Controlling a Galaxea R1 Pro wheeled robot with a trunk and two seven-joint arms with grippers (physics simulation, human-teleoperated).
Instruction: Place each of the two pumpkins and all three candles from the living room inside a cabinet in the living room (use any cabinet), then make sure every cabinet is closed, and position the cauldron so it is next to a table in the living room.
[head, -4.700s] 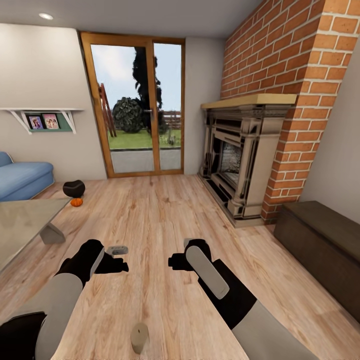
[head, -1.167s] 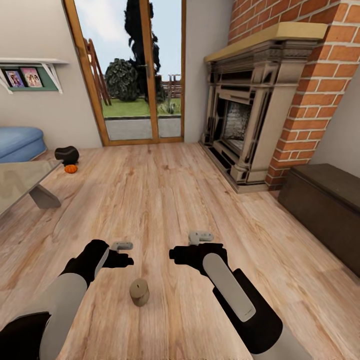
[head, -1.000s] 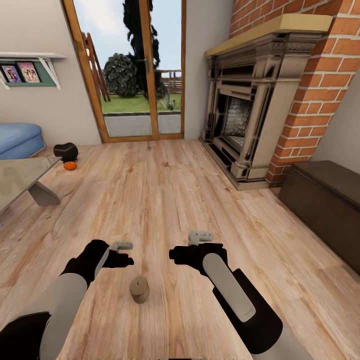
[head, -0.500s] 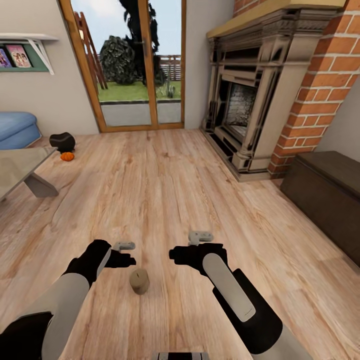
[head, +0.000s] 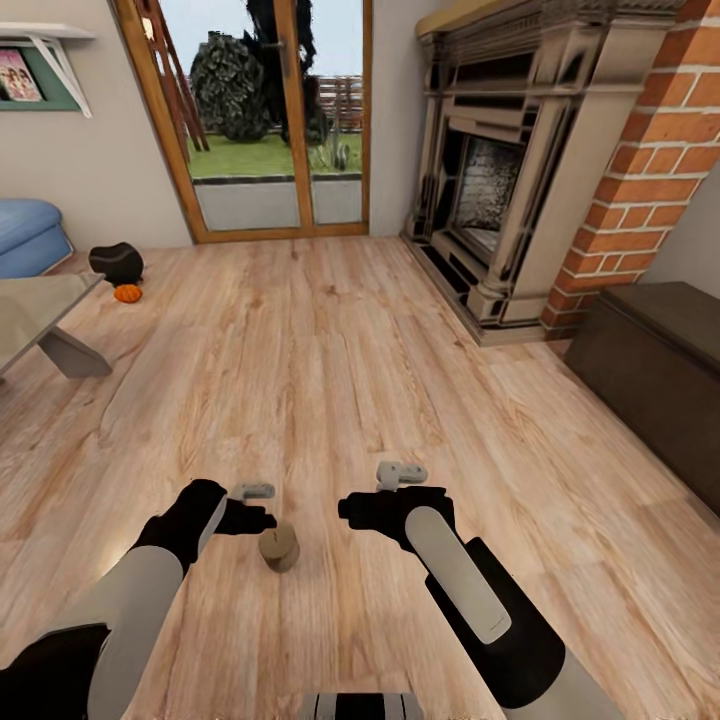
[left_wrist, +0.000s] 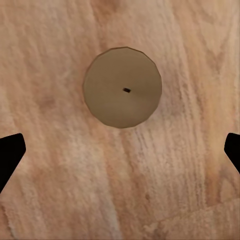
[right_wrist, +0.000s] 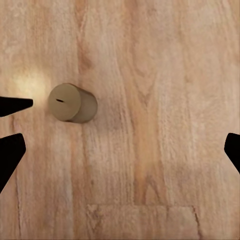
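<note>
- Nearest to me, a short tan cylindrical candle (head: 279, 546) stands upright on the light wood plank floor (head: 330, 360), its round top and dark wick mark facing up into my left wrist camera (left_wrist: 122, 87).
- My left gripper (head: 252, 505) hangs just above and beside that candle. In the left wrist view its dark fingers (left_wrist: 10, 157) sit wide apart at either edge, released and holding nothing, with the candle between their lines but a little ahead of them.
- The candle's long axis is vertical, so I judge a straight descent with a slight forward shift would put the fingers on either side of it.
- My right gripper (head: 392, 492) is farther from the candle. Its fingers (right_wrist: 11, 152) are spread and empty as well, and the candle (right_wrist: 72, 102) shows off to one side of them, so the left arm is the better placed one.
- Farther off on my right, a long low dark-brown wooden cabinet (head: 655, 385) stands against the wall with its front closed.
- On my left, the corner of the grey glass-topped low counter (head: 35, 310) comes into the head view.
- Beyond it, a small bright-orange ribbed pumpkin (head: 127, 293) lies on the floor, just beside a small glossy black cauldron (head: 116, 262), near the blue sofa (head: 25, 235).
</note>
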